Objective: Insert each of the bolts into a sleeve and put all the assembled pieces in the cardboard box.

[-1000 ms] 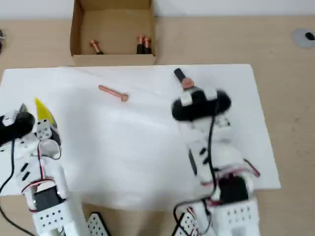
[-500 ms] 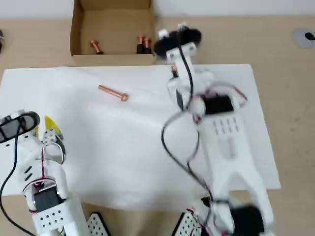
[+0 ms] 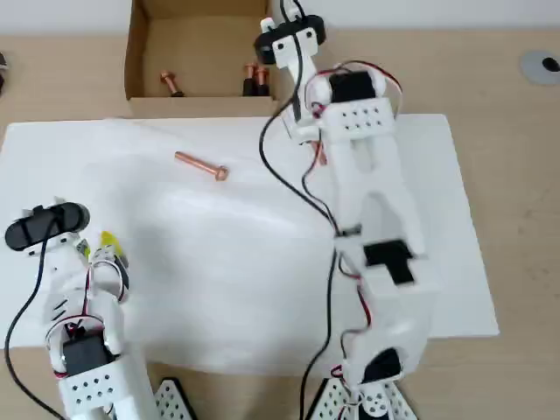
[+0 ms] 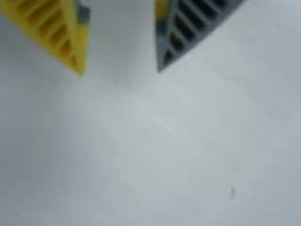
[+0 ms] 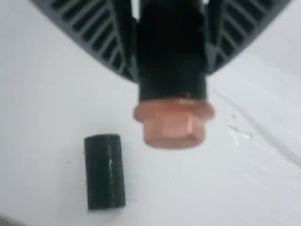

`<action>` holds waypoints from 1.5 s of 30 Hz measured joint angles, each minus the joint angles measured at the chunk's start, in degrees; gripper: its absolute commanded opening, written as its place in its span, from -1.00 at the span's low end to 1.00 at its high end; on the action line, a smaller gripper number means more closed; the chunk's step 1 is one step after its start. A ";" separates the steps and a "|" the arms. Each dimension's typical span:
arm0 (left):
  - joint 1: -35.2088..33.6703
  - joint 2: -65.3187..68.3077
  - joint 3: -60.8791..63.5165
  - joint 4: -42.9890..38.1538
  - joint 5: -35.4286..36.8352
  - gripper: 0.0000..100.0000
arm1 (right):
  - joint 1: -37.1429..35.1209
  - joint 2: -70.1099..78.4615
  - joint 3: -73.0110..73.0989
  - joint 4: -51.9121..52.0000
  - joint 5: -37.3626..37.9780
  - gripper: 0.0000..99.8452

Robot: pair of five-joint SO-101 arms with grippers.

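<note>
While the R gripper (image 5: pixel 171 70) clamps 1 bolt-in-sleeve assy (image 5: pixel 171 120) over the white sheet (image 3: pixel 219 262), just near of the cardboard box (image 3: pixel 136 61), step looks like delivery: next, clear the wall & release. L gripper (image 4: pixel 120 69) gapes, near left; 1 bare bolt (image 3: pixel 201 164) + 1 spare sleeve (image 5: pixel 104 172) lie unpaired.

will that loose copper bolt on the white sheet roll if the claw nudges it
The bolt has a round shank, so a sideways nudge should roll it, probably curving around its wider head. It looks metal, so likely stiff and dense.
</note>
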 measured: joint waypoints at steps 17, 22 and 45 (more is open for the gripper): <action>0.00 0.00 0.00 0.00 -2.37 -0.78 | -2.37 19.52 -45.63 7.21 19.78 -0.98; 0.00 0.00 0.00 0.00 -2.37 -0.78 | -3.69 19.60 -45.54 -0.97 22.59 -0.98; 0.00 0.00 0.00 0.00 -1.14 -0.78 | -1.32 26.11 -29.01 -46.51 5.45 -0.97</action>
